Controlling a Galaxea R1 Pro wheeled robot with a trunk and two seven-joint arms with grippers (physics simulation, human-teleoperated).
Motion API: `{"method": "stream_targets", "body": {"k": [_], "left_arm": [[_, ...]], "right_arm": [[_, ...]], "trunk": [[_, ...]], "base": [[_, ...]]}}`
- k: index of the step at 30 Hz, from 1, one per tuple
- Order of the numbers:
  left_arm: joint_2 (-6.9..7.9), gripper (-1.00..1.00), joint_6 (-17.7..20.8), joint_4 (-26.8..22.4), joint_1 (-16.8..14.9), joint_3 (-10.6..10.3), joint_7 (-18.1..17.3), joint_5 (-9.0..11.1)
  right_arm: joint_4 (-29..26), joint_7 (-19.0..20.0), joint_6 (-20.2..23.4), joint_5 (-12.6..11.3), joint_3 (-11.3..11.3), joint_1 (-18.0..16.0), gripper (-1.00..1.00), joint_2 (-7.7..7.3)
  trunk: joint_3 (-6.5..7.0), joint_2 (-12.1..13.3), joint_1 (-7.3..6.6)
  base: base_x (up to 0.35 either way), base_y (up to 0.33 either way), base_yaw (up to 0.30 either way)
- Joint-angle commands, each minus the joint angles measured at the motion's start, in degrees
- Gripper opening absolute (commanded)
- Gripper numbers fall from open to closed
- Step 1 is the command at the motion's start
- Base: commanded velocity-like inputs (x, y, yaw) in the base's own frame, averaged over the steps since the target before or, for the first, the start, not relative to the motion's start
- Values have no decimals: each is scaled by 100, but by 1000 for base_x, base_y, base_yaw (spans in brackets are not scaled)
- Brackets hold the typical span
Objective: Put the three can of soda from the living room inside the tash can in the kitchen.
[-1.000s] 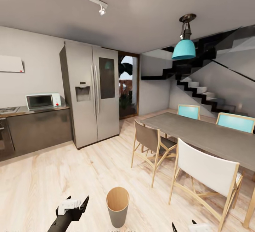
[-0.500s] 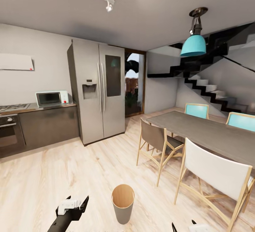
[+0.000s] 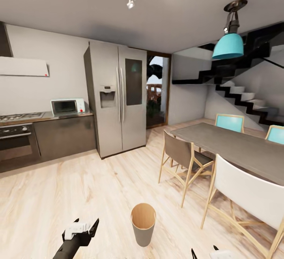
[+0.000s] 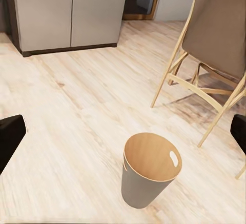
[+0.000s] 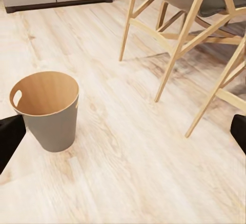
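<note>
KITCHEN — The small round tapered bin w/ pale grey-beige outer wall and coppery-brown inner wall [image 3: 143, 224] stands upright on the pale wood-plank floor [image 3: 79, 188], at abt 6 o'clock in the head view, lidless, a cut-out handle slot showing near its rim in the left wrist view [image 4: 147, 168] and right wrist view [image 5: 47, 108].

The left hand [image 3: 85, 223], black fingers w/ a white block behind them, hovers at abt 7 o'clock, just beside the bin but apart from it; its fingers are spread wide and grasp nothing. The right hand [image 3: 205, 252] shows as two dark fingertips at the lower edge, abt 5 o'clock, likewise released and empty, fingers parted.

At 11 o'clock stands the tall steel double-door fridge [image 3: 116, 97] w/ a dispenser in its left door. At 9–10 o'clock runs the dark grey kitchen counter [image 3: 65, 134], carrying a white-framed microwave [image 3: 68, 106], w/ a built-in oven [image 3: 17, 146] beside it. At 3 o'clock is a long grey dining table [image 3: 240, 148] ringed by wood-framed chairs: a grey-brown chair [image 3: 183, 160], a white-backed chair [image 3: 248, 192] and turquoise-backed chairs [image 3: 229, 122] on the far side. A turquoise pendant lamp [image 3: 228, 45] hangs at 1 o'clock, w/ a black-and-white staircase [image 3: 244, 97] behind.
</note>
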Motion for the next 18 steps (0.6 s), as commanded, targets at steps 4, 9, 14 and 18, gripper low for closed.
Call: {"method": "stream_targets", "body": {"k": [4, 9, 14, 18], "left_arm": [[0, 100, 0, 0, 0, 2, 0, -3], [0, 100, -2, 2, 0, 2, 2, -13], [0, 100, -2, 0, 0, 3, 3, -16], [0, 100, -2, 0, 0, 3, 3, -18]], "right_arm": [[0, -2, 0, 1, 0, 0, 100, 0], [0, -3, 0, 7, 0, 0, 100, 0], [0, -4, 0, 10, 0, 0, 100, -1], [0, -4, 0, 11, 0, 0, 100, 0]], "trunk": [[-28, 0, 0], [-63, 0, 0], [-97, 0, 0], [-124, 0, 0]], "base": [[0, 0, 158], [0, 0, 160], [0, 0, 161], [0, 0, 161]]}}
